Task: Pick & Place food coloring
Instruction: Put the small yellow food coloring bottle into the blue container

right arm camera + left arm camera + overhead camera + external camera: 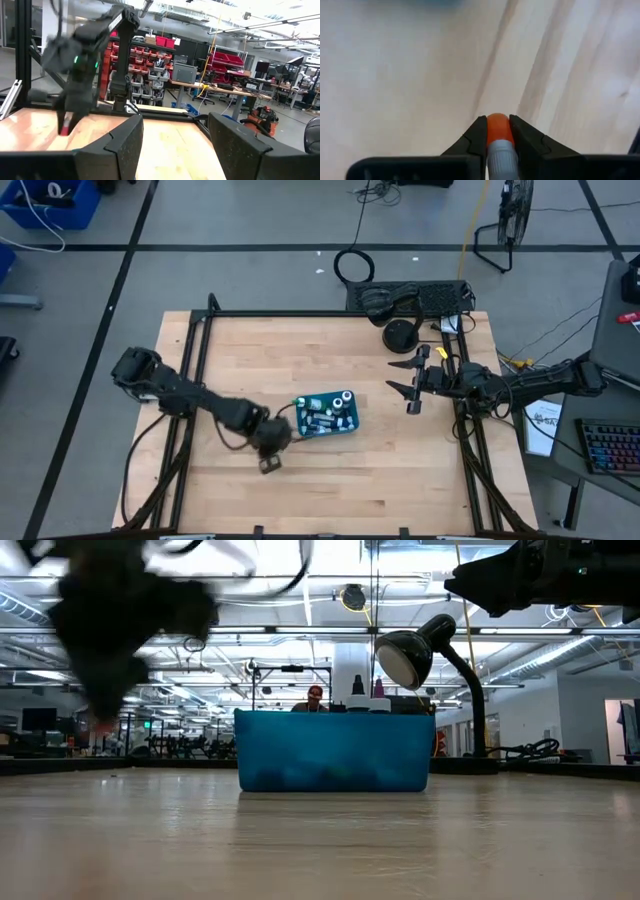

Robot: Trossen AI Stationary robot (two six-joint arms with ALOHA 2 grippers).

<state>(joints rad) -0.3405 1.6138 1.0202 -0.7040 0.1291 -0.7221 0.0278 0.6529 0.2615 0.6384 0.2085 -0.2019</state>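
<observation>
- Left end effector [270, 464], at the front-left part of the pale wooden table [340, 490], just beside the left front corner of the teal rectangular box [328, 414]; dark fingers [476, 136] closed on a tiny food coloring bottle with a grey-white body and an orange cap [498, 137], held above the bare wood.
- Same end effector in the low view [105, 720]: a blurred dark mass hanging clear of the table surface to one side of the teal box [334, 750], with a small reddish tip showing at its lower end.
- Same end effector in the right wrist view [67, 122]: pointing down toward the table, a reddish object at its tip.
- Remaining food coloring bottles [330, 412]: small white items standing inside the teal box near the table's centre; dark and purple caps [368, 700] showing above the box rim in the low view; exact count cannot be told.
- Right end effector [407, 376]: raised over the right rear part of the table, well apart from the box, fingers [125, 145] spread wide and holding nothing.
- Black gooseneck desk lamp [420, 655]: standing at the rear right of the table, behind the box; round base [400, 335] visible from above.
- Person [314, 697]: partly visible in the room beyond the table, behind the box.
</observation>
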